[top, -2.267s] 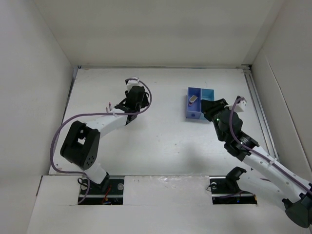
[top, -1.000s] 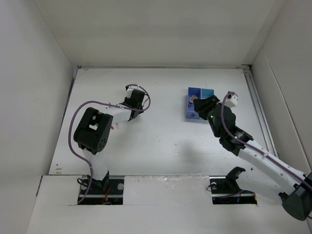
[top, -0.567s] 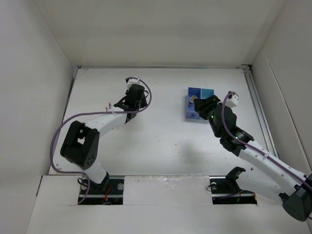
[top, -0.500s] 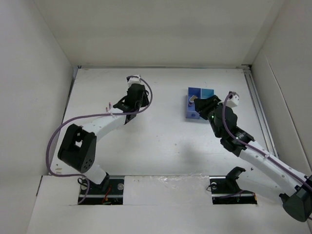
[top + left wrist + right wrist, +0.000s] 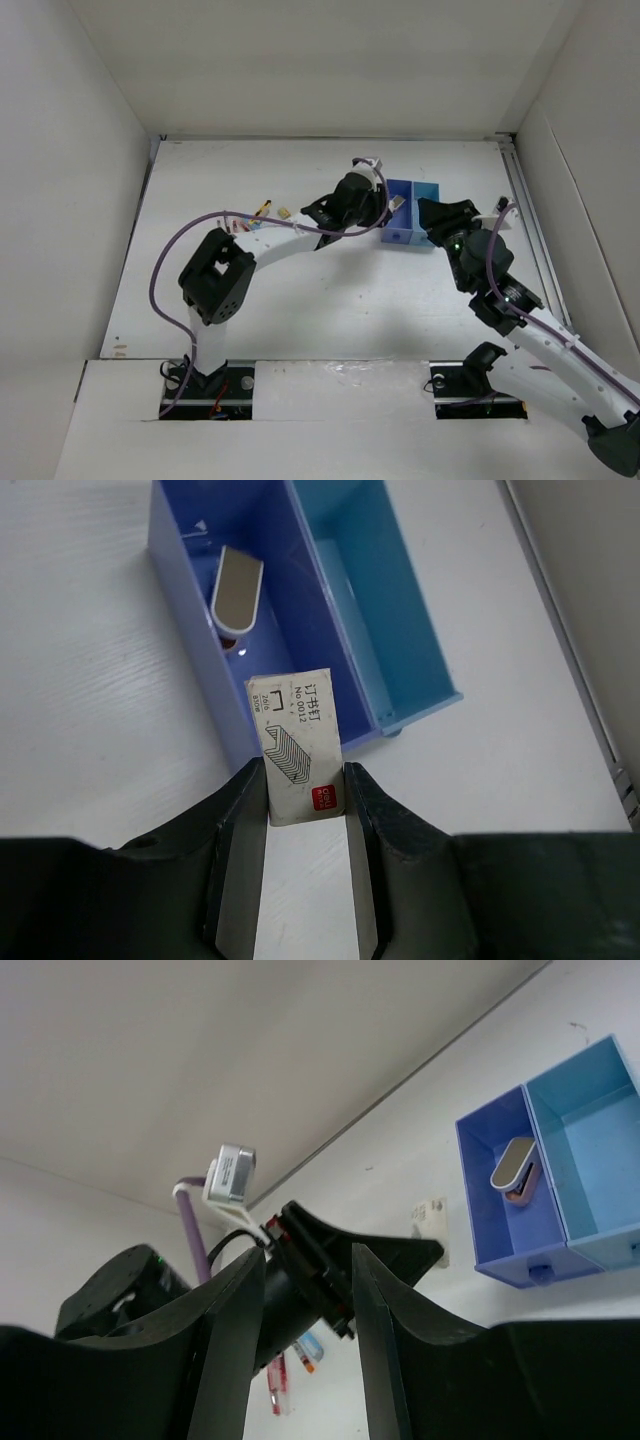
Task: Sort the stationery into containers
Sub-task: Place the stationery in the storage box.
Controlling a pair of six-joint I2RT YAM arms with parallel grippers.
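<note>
My left gripper (image 5: 388, 206) is shut on a small beige staples box (image 5: 296, 744) and holds it at the near edge of the blue box (image 5: 410, 228), by its dark blue compartment (image 5: 195, 600). In that compartment lies a grey eraser-like block (image 5: 237, 590). The light blue compartment (image 5: 365, 610) holds nothing I can see. My right gripper (image 5: 433, 213) is open and empty just right of the box. The right wrist view shows the left gripper with the staples box (image 5: 431, 1223) beside the blue box (image 5: 548, 1195).
Loose stationery lies left of centre: a yellow-black piece (image 5: 263, 208), a small beige block (image 5: 284, 213) and red-and-white pens (image 5: 240, 227). The right wrist view shows the pens (image 5: 274, 1382) and a light blue pen (image 5: 311, 1344). White walls enclose the table (image 5: 330, 290).
My left arm has swung from the left part of the table over to the blue box, with the staples box in its jaws. My right gripper has drawn back a little from the box.
</note>
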